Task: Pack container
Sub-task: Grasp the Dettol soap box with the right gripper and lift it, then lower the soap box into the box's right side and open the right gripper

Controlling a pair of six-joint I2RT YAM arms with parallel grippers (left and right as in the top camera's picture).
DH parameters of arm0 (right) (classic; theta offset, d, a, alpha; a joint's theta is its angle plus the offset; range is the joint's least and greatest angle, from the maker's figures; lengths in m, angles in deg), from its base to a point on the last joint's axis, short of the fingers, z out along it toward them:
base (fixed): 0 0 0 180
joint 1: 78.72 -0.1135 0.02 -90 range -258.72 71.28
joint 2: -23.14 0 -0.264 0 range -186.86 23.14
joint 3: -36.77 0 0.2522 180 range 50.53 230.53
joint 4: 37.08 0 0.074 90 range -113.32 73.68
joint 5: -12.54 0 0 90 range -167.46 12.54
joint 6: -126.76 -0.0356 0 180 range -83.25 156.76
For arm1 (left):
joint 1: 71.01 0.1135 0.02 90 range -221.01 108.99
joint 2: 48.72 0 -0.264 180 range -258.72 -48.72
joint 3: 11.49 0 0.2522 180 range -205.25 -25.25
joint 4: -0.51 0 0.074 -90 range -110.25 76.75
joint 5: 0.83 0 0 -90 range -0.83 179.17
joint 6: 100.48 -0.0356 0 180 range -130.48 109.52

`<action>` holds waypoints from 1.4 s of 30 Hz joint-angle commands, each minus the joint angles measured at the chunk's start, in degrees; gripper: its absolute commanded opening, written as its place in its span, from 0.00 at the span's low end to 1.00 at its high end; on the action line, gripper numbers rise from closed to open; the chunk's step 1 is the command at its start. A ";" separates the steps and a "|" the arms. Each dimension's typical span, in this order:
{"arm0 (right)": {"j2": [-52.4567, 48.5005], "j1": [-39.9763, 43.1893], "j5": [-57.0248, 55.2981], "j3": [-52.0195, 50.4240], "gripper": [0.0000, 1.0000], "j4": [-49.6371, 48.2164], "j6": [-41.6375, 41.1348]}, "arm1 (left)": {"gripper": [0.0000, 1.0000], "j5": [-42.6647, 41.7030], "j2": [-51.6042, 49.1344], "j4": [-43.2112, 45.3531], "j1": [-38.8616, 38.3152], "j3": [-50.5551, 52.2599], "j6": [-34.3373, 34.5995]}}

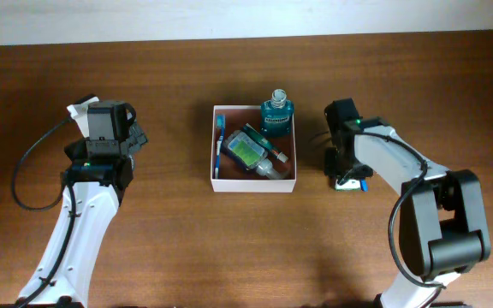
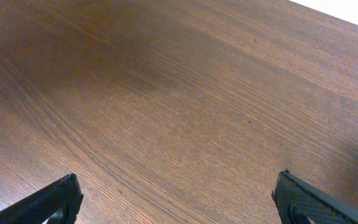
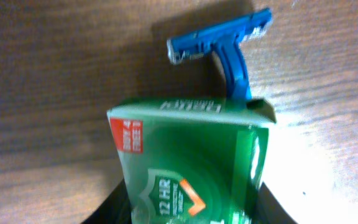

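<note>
The container sits mid-table. The left gripper gapes, well apart. The right gripper, nearer and just to its right, straddles a green soap box lying lengthways; clamped or not, I cannot tell. A blue razor touches it.

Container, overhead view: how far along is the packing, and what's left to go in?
Done: a toothbrush, a green-labelled bottle and a teal bottle sit in the container. In hand: the right gripper straddles a green carton on the table; whether it has gripped is unclear. Left to do: that carton and the blue razor beside it remain outside. The left gripper is open, empty.
</note>
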 commanded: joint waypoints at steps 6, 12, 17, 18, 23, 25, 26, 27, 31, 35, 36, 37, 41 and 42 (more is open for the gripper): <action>2.16 -1.75 1.07 22.47 0.17 16.37 -0.22 | 0.99 0.81 0.87 -0.09 0.24 -0.22 -0.68; 2.23 -10.25 7.98 31.52 0.17 18.93 -0.24 | 0.99 0.81 0.87 -0.09 0.24 -0.22 -0.68; 1.95 -18.12 7.91 31.45 0.17 16.26 -0.26 | 0.99 0.81 0.87 -0.09 0.24 -0.22 -0.68; 1.95 -19.96 7.91 31.45 0.17 14.97 -0.26 | 0.99 0.81 0.87 -0.09 0.24 -0.22 -0.68; 0.37 -23.37 7.34 31.45 0.18 10.47 -0.87 | 0.99 0.81 0.87 -0.09 0.24 -0.22 -0.68; -0.87 -23.37 6.62 31.45 0.18 9.90 -1.79 | 1.00 0.81 0.87 -0.09 0.24 -0.22 -0.68; -1.73 -23.34 6.62 31.45 0.18 9.57 -1.77 | 1.00 0.81 0.87 -0.09 0.24 -0.22 -0.68; -2.93 -23.37 6.64 31.45 0.18 9.51 -1.77 | 1.00 0.81 0.87 -0.09 0.24 -0.22 -0.68; -5.66 -23.74 6.67 31.45 0.18 9.01 -3.80 | 0.99 0.81 0.87 -0.09 0.24 -0.22 -0.68; -7.26 -23.74 6.64 31.45 0.23 7.82 -4.15 | 1.00 0.81 0.87 -0.09 0.24 -0.22 -0.68; -7.30 -23.74 6.64 31.45 0.32 7.87 -4.13 | 1.00 0.81 0.87 -0.09 0.24 -0.22 -0.68; -7.30 -23.76 6.64 31.45 0.38 8.02 -4.13 | 0.99 0.81 0.87 -0.09 0.24 -0.22 -0.68; -7.08 -23.74 6.62 31.47 0.45 9.68 -3.43 | 1.00 0.81 0.87 -0.09 0.24 -0.22 -0.68; -6.58 -23.71 6.60 31.47 0.46 10.71 -3.41 | 1.00 0.81 0.87 -0.09 0.24 -0.22 -0.68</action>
